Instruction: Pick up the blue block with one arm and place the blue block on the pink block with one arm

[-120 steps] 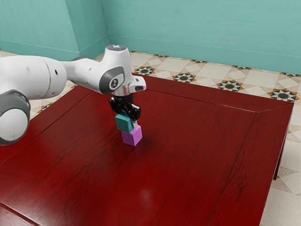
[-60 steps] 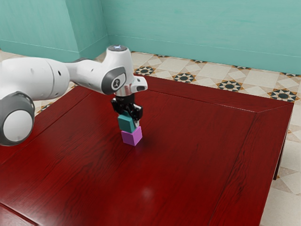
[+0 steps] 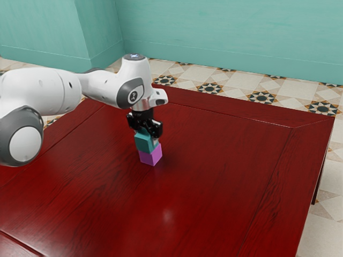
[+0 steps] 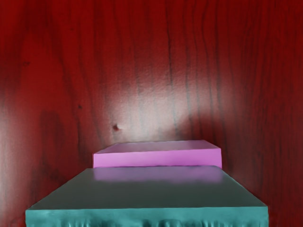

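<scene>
The blue block (image 3: 144, 142), teal in colour, sits directly over the pink block (image 3: 150, 155) near the middle of the red table (image 3: 225, 176). My gripper (image 3: 144, 134) is shut on the blue block, its black fingers at two opposite sides. Whether the blue block rests on the pink one or hangs just above it, I cannot tell. In the wrist view the blue block (image 4: 147, 198) lies large just under my hand, with the pink block (image 4: 158, 153) showing past its far edge.
The red table's far edge (image 3: 300, 126) and its edge at the exterior view's right (image 3: 321, 171) border a patterned tile floor (image 3: 257, 85). A teal wall (image 3: 214, 27) stands behind.
My gripper has carried the blue block slightly toward the exterior view's right and down, from beside and above the pink block to directly over it.
</scene>
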